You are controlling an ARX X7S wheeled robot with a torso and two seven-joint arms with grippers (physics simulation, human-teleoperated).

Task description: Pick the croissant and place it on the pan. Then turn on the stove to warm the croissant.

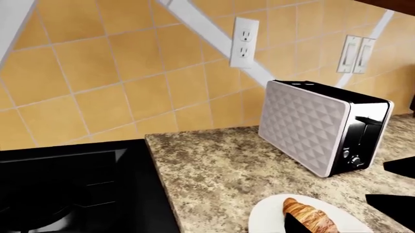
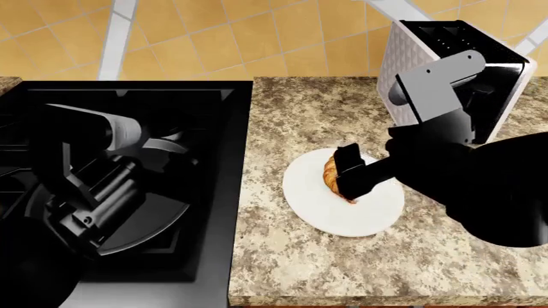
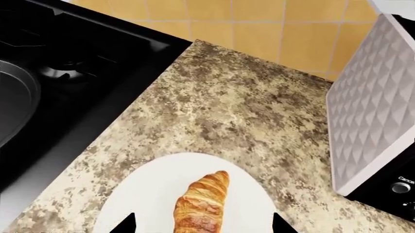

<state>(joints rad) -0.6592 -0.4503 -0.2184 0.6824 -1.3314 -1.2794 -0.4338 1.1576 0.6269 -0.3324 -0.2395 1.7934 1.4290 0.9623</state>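
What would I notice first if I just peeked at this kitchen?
Probably the small golden-brown croissant lying on a round white plate on the speckled granite counter, with the black right gripper open around it. Behind the plate stands a white quilted-pattern toaster against the orange tiled wall. Beside the counter sits the big glossy black stove.
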